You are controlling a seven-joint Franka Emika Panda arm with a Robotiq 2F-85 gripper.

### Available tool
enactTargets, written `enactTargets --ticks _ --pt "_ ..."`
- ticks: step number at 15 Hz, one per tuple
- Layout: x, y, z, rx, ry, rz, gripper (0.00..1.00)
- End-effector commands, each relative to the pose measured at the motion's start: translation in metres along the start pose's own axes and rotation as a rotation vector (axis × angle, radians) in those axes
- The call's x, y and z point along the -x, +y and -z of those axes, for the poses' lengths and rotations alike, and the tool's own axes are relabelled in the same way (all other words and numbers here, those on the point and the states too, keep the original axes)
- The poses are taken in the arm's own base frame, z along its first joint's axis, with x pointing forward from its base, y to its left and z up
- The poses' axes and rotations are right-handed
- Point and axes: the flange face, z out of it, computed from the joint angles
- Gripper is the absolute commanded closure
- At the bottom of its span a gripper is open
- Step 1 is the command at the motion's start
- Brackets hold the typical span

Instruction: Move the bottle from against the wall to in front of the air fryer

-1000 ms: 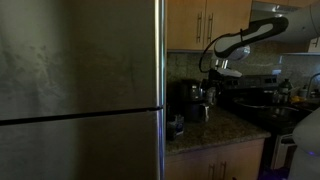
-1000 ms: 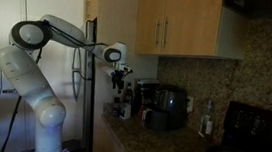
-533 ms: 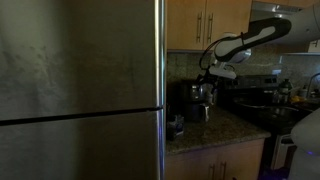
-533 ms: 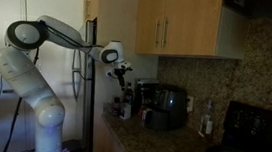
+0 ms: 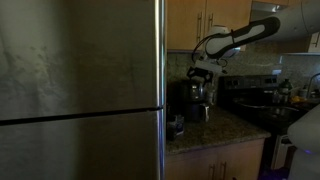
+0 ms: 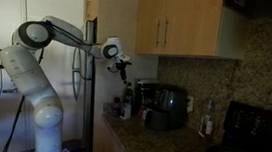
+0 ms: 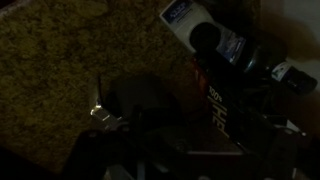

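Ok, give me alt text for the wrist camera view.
Dim, top-down look at a speckled granite countertop with dark items toward the right: a rounded black object, containers with blue-and-white labels, and a dark package with pale lettering.

We're in a home kitchen: steel fridge [image 5: 80, 80], wooden cabinets [image 6: 171, 24], tiled backsplash [image 6: 201, 77], granite countertop [image 5: 215, 127], black stove [image 6: 257, 128].

- In an exterior view, the air fryer [image 6: 170, 105] sits on the counter [image 6: 155, 143], with the wall [image 6: 191, 76] behind it.
- The bottle [image 6: 208, 119] stands at its 3 o'clock, against the wall.
- The stove [image 6: 256, 133] lies at 3 o'clock of the bottle.
- The cabinets [image 6: 176, 25] hang at the air fryer's 12 o'clock.
- The gripper [image 6: 125, 69] hangs at its 10 o'clock.
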Motion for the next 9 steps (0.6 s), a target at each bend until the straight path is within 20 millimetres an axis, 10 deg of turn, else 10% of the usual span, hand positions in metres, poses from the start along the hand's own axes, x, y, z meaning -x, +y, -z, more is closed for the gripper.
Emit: enactTargets --ticks 1,7,9 --pt "-0.057 0.049 -0.023 0.132 0.113 -0.089 0.00" --pt "-0.157 0.191 -0.062 0.265 0.240 -0.404 0.00" --pt "-0.147 0.189 -0.053 0.256 0.222 -0.384 0.00"
